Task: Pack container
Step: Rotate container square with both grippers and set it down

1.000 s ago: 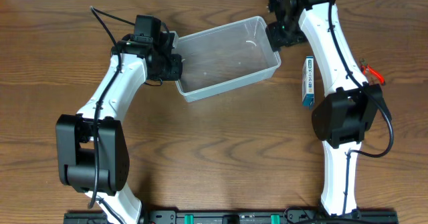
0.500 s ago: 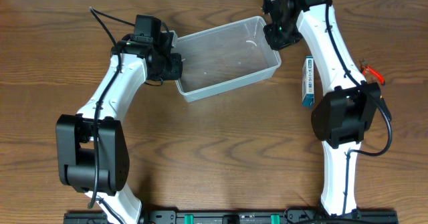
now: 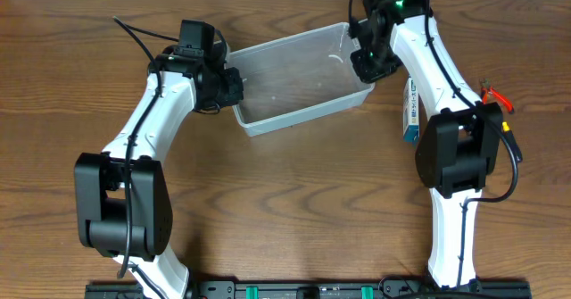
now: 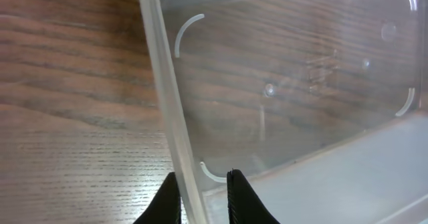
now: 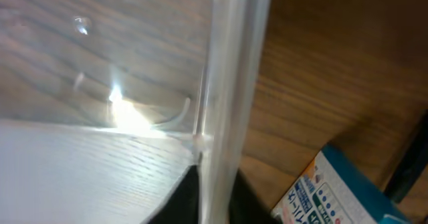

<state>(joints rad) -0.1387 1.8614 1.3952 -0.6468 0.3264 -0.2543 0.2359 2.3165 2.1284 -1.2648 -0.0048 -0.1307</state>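
Observation:
The clear container (image 3: 294, 113) sits tilted at the back middle of the table, with nothing inside it. My left gripper (image 3: 234, 83) is shut on its left end wall. In the left wrist view one black finger (image 4: 167, 204) is outside the wall (image 4: 167, 83) and the other is inside, so the gripper (image 4: 202, 198) pinches the rim. My right gripper (image 3: 364, 63) is shut on the container's right end wall. In the right wrist view the wall (image 5: 231, 70) runs down between the dark jaws of the gripper (image 5: 215, 198).
A small blue-and-white box (image 3: 410, 110) lies just right of the container, beside the right arm, and shows in the right wrist view (image 5: 334, 190). A red-handled tool (image 3: 496, 96) lies at the far right.
My right gripper moved down onto the container's right wall and shut on it. The left gripper stayed on the left wall and tightened slightly.

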